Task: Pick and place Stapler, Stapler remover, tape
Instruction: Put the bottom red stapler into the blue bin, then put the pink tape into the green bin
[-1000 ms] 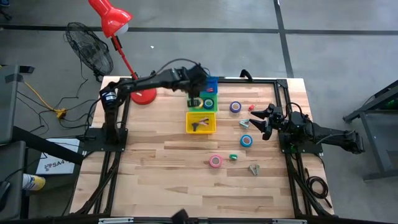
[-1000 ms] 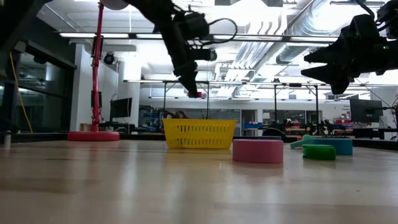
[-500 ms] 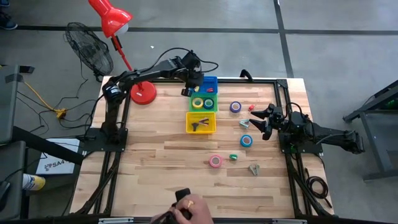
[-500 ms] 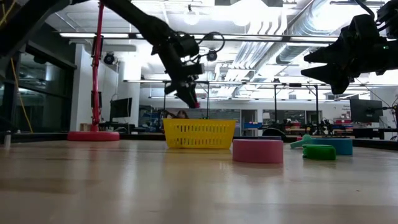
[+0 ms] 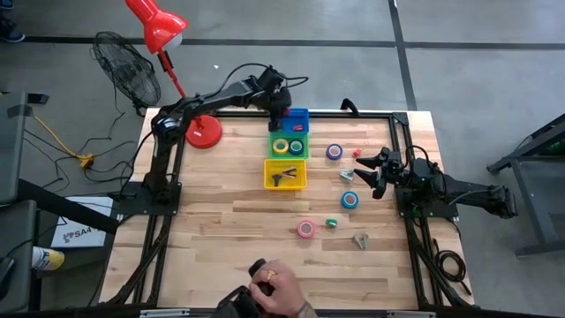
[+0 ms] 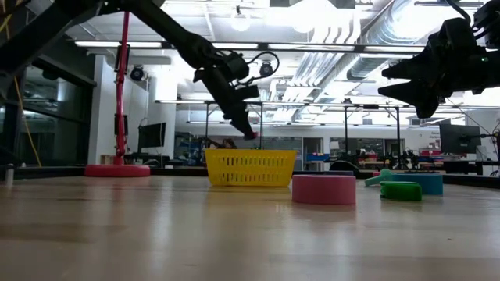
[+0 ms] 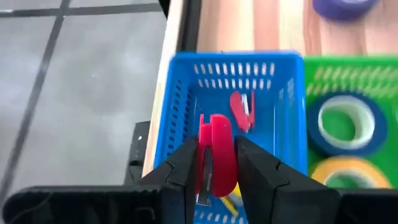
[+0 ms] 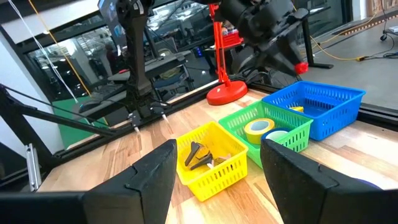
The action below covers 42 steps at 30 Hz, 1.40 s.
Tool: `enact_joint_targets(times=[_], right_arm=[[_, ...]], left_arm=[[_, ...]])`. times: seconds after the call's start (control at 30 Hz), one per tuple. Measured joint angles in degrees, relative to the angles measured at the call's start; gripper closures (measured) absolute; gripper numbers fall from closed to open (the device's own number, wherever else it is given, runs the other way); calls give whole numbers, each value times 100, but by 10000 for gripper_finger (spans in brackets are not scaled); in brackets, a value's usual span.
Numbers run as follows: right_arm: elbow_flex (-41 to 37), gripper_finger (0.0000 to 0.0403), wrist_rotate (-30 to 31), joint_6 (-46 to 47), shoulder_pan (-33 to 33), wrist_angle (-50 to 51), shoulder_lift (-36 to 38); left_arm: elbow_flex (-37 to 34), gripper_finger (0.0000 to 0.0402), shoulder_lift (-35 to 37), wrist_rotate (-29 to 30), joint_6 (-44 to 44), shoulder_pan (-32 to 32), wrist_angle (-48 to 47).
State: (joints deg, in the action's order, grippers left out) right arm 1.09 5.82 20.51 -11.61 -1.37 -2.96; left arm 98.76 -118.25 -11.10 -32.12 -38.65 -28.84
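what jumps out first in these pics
The left gripper hangs over the blue basket at the table's far edge, shut on a red stapler. Beside it stand a green basket of tape rolls and a yellow basket; a person's hand shows at the near edge.

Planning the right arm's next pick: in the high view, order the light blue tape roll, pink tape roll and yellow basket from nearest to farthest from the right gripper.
1. Light blue tape roll, just beside the right gripper.
2. Yellow basket, mid-table.
3. Pink tape roll, mid-table, toward the front, farthest.
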Motion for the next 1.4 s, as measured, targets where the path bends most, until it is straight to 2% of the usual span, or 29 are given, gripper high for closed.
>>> enact_joint_targets(times=[0.13, 0.33, 0.57, 0.7, 1.1, 1.3, 1.4], right_arm=[[1, 180, -2, 0, 0, 0, 0], [0, 180, 0, 0, 2, 0, 0], [0, 181, -2, 0, 2, 0, 0], [1, 180, -1, 0, 1, -2, 0], [2, 180, -2, 0, 0, 0, 0], [0, 181, -2, 0, 1, -2, 0], [2, 180, -1, -2, 1, 0, 0]], left_arm=[[410, 319, -289, -41, 593, 2, -184], [864, 319, -734, -728, 1532, 2, -355], [889, 318, -804, -436, 2047, 0, -563], [889, 308, -807, -331, 2150, -3, -604], [889, 241, -807, -327, 2386, -3, -654], [887, 229, -767, -253, 2378, -3, -756], [885, 229, -527, -72, 2189, 3, -813]])
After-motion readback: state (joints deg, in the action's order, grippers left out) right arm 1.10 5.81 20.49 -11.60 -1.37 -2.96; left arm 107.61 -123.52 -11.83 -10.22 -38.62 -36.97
